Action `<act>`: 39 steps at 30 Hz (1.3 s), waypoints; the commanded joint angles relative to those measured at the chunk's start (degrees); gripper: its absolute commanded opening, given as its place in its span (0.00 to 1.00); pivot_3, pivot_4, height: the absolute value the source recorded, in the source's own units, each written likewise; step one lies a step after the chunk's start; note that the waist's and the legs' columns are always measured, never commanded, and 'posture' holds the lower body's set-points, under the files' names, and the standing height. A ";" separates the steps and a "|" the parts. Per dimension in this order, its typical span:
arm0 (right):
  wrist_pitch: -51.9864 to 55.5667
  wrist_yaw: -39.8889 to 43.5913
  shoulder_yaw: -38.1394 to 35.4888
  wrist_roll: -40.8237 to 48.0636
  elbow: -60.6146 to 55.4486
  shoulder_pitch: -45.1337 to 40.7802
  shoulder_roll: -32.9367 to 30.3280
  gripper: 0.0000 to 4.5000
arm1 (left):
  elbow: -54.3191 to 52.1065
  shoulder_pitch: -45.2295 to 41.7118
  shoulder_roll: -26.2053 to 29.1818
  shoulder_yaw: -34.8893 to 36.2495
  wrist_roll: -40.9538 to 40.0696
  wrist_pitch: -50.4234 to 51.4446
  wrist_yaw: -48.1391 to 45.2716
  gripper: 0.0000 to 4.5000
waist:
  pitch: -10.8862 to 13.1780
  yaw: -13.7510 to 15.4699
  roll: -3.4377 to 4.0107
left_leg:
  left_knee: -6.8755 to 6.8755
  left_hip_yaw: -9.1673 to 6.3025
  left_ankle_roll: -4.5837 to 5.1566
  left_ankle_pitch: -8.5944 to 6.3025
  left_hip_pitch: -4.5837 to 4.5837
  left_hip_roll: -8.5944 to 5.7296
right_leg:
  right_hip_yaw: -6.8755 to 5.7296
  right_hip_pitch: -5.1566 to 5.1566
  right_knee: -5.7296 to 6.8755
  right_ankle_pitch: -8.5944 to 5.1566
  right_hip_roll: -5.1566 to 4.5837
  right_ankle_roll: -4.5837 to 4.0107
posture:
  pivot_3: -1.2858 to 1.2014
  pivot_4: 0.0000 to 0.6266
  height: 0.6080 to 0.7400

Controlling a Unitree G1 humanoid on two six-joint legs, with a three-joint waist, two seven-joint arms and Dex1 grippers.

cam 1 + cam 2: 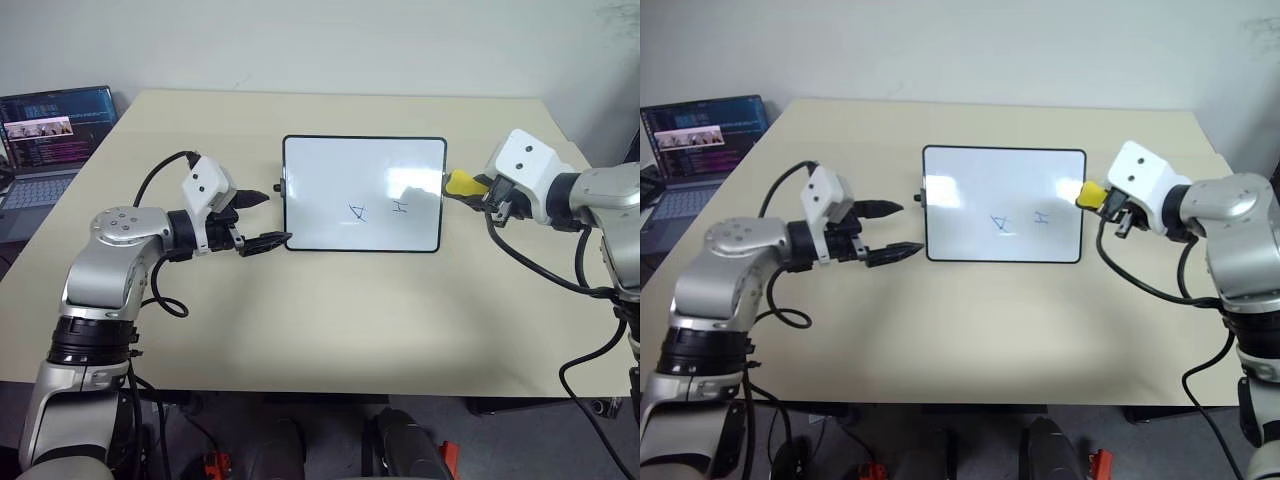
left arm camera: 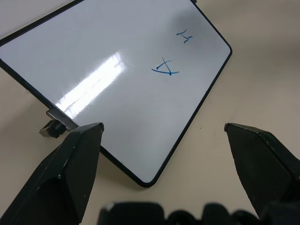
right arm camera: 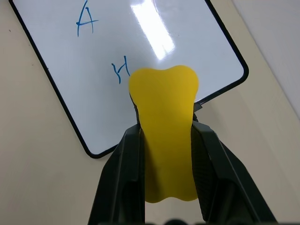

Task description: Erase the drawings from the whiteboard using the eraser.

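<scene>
A whiteboard (image 1: 364,193) with a thin black frame is seen propped at a tilt near the middle of a beige bench (image 1: 330,320). Two small blue drawings (image 1: 380,210) are found on its lower right part: an A shape and, just beside it toward the right edge, an H shape. A glare patch is reflected on the glossy surface.

The yellow eraser (image 1: 463,183) is gripped between the fingers of the right claw (image 3: 166,140), which is clenched on its sides; it is held just beside the right short edge of the board, above the bench, and in the right wrist view its rounded end overlaps the board near the H. Whether the eraser touches the board cannot be told.

The left claw (image 1: 258,220) is released, its two black fingers spread wide, and is held just beside the left short edge of the board, close to the small black knob (image 1: 277,188) there. Nothing is held in it.

An open laptop (image 1: 52,140) is seen at the far left corner of the bench, well apart from the board
</scene>
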 commanded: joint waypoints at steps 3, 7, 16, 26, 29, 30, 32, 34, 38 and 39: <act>0.38 -8.12 8.11 -2.02 -0.81 -8.90 14.09 0.22 | -0.50 -0.86 -2.45 -1.59 -0.15 -1.26 0.04 1.00 | 0.00 -0.68 0.01 | 0.02 0.02 0.00 0.01 0.08 0.03 | 0.03 0.00 0.10 0.01 0.04 -0.01 | 0.52 0.24 1.00; 0.76 -12.89 14.35 -6.19 2.64 -11.24 21.32 0.22 | -0.36 -0.52 -3.35 -1.84 -0.42 -0.89 0.26 1.00 | -0.01 -0.27 0.01 | 0.03 -0.14 -0.01 0.02 0.00 0.08 | -0.08 0.00 0.09 0.02 0.11 -0.04 | 0.52 0.24 1.00; -6.41 -24.07 17.24 -12.01 23.48 -16.07 30.18 0.22 | -1.22 1.33 -3.06 -1.51 -0.73 -0.60 0.92 1.00 | -0.02 0.32 0.00 | 0.08 -0.13 -0.01 0.02 -0.02 -0.02 | -0.13 0.02 0.09 0.03 -0.03 -0.04 | 0.52 0.24 1.00; -12.81 -26.21 19.54 -16.34 33.87 -15.28 31.11 0.22 | -2.99 2.67 -2.16 -0.40 -1.25 0.54 1.12 1.00 | -0.02 -0.16 0.00 | 0.06 -0.12 -0.02 0.02 0.00 -0.01 | -0.10 0.02 0.10 0.03 -0.01 -0.04 | 0.52 0.24 1.00; -13.57 -24.43 21.00 -17.35 33.90 -12.98 31.04 0.22 | -3.30 2.75 -2.17 -0.44 -1.25 0.71 1.29 1.00 | -0.05 -0.17 -0.02 | 0.07 -0.14 -0.02 0.02 0.05 -0.01 | -0.12 0.07 0.12 0.03 0.00 -0.04 | 0.52 0.24 1.00; -14.03 -23.72 21.42 -17.53 33.95 -12.22 31.06 0.22 | -3.34 2.74 -2.16 -0.47 -1.24 0.74 1.35 1.00 | -0.07 -0.18 -0.03 | 0.07 -0.14 -0.02 0.02 0.09 -0.01 | -0.11 0.11 0.11 0.03 0.00 -0.04 | 0.52 0.24 1.00; -15.34 -22.44 22.25 -17.79 33.95 -10.08 31.08 0.22 | -3.37 2.70 -2.14 -0.55 -1.19 0.77 1.43 1.00 | -0.09 -0.21 -0.05 | 0.08 -0.14 -0.01 0.02 0.18 -0.01 | -0.11 0.20 0.12 0.03 0.00 -0.04 | 0.52 0.24 1.00; -15.75 -21.76 22.56 -18.20 33.86 -8.47 31.09 0.22 | -3.40 2.63 -2.16 -0.61 -1.14 0.83 1.48 1.00 | -0.13 -0.21 -0.10 | 0.09 -0.14 -0.01 0.02 0.26 0.00 | -0.11 0.26 0.15 0.03 0.01 -0.04 | 0.52 0.24 1.00; -15.29 -19.66 23.72 -18.73 32.91 -5.22 30.96 0.22 | -3.08 2.19 -2.22 -0.78 -1.04 0.74 1.39 1.00 | -0.13 -0.20 -0.11 | 0.10 -0.13 -0.01 0.02 0.65 0.00 | -0.07 0.68 0.13 0.04 0.04 -0.03 | 0.52 0.24 1.00; -14.97 -19.07 23.91 -18.78 32.44 -4.80 30.83 0.22 | -3.01 2.14 -2.22 -0.80 -1.01 0.70 1.36 1.00 | -0.14 -0.19 -0.11 | 0.09 -0.13 -0.01 0.02 0.96 0.00 | -0.07 1.02 0.07 0.02 0.04 -0.02 | 0.52 0.24 1.00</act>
